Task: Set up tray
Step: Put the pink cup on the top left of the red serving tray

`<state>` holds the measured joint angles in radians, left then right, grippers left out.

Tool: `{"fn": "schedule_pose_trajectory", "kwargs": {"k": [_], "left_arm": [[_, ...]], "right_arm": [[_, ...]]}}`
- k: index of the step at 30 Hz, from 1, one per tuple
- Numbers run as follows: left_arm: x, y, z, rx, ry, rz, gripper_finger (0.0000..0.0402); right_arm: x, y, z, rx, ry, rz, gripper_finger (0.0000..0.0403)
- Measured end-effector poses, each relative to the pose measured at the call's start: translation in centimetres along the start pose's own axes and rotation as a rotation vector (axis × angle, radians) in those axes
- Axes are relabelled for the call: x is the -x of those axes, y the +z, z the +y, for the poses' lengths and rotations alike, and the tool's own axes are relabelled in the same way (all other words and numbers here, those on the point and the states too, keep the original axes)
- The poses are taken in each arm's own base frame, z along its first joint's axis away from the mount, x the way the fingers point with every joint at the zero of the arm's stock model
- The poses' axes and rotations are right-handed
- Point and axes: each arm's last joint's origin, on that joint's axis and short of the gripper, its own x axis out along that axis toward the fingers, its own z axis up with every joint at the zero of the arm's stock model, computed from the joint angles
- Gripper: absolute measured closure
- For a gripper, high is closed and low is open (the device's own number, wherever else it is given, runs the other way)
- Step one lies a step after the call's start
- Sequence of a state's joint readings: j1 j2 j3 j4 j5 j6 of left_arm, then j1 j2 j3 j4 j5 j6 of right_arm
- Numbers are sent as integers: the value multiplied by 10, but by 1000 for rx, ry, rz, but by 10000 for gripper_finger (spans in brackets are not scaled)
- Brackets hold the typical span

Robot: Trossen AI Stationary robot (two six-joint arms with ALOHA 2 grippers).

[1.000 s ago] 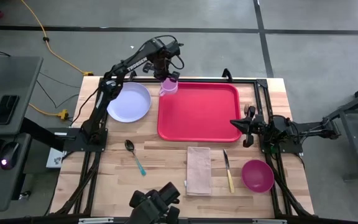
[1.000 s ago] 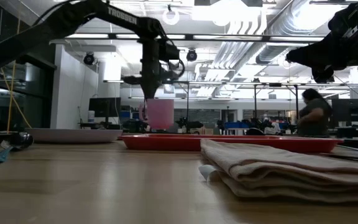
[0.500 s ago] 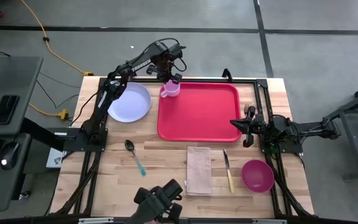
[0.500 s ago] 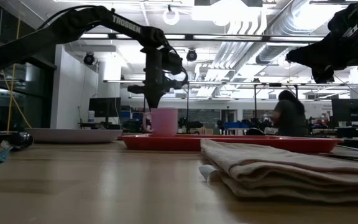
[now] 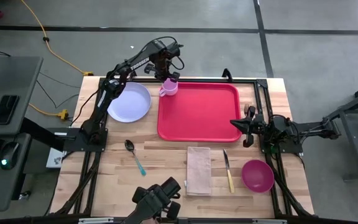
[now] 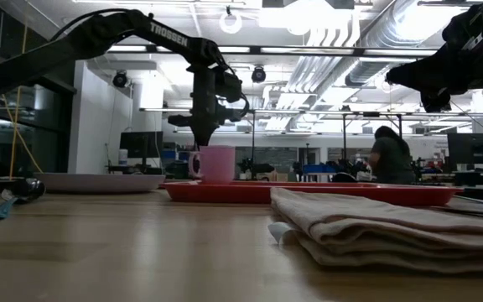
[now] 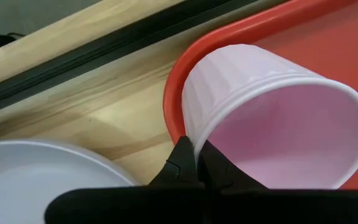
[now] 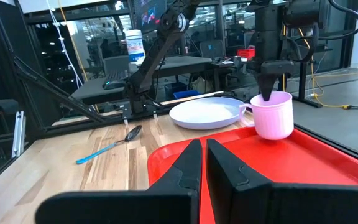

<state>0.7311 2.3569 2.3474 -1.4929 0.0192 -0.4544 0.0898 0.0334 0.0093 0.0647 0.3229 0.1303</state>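
Note:
The red tray lies at the table's far middle. A pale pink cup with a handle stands upright in the tray's far left corner; it also shows in the low view and the right wrist view. My left gripper comes down on it from above and is shut on its rim. My right gripper hangs shut and empty above the tray's right edge, near its near right corner. My left gripper pinches the cup's rim wall on the side toward the plate, one finger inside the cup and one outside. The fingers point down from above. The cup is upright, its base down on the tray floor in the right wrist view.
A lavender plate lies left of the tray. Near the front edge lie a blue-handled spoon, a tan napkin, a yellow-handled knife and a magenta bowl. A person stands in the room behind.
My left gripper has gone down with the pink cup, which hung clear above the tray's far left corner a second ago and now sits down in that corner. The cup has stayed upright and the gripper stays shut on it.

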Motion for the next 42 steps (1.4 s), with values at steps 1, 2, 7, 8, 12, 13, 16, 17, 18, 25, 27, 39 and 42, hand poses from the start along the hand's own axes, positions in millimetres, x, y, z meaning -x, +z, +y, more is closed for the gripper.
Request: {"fn": "schedule_pose_trajectory", "kwargs": {"k": [1, 2, 7, 8, 12, 13, 16, 17, 18, 25, 27, 39, 42], "left_arm": [[0, 0, 0, 1, 0, -1, 389], [0, 0, 0, 2, 1, 1, 389], [0, -1, -2, -2, -4, 3, 389], [0, -2, -3, -4, -9, 4, 389], [0, -3, -6, -10, -9, 6, 389], [0, -3, -6, -10, -9, 7, 389], [-6, -4, -4, -6, 2, 25, 389], [-9, -5, -3, -5, 9, 40, 389], [-12, -5, -3, -5, 16, 52, 389], [-17, -5, -4, -7, 4, 53, 389], [-17, -4, -4, -7, -4, 46, 389], [-18, -3, -5, -14, -14, 35, 340], [-18, -2, -6, -15, -36, 38, 335]], "right_arm": [[0, 0, 0, 0, 0, 0, 402], [0, 0, 0, 0, 0, 0, 402], [0, 0, 0, 0, 0, 0, 402], [0, 0, 0, 0, 0, 0, 402], [0, 0, 0, 0, 0, 0, 402], [0, 0, 0, 0, 0, 0, 402], [0, 0, 0, 0, 0, -1, 402], [0, 0, 0, 0, 0, -1, 402], [0, 0, 0, -1, 0, -1, 402], [0, 0, 0, -1, 0, -2, 402], [0, 0, 0, -1, 0, -2, 402], [0, 0, 0, -1, -12, -4, 402], [0, 0, 0, -1, -12, -4, 402]]}}
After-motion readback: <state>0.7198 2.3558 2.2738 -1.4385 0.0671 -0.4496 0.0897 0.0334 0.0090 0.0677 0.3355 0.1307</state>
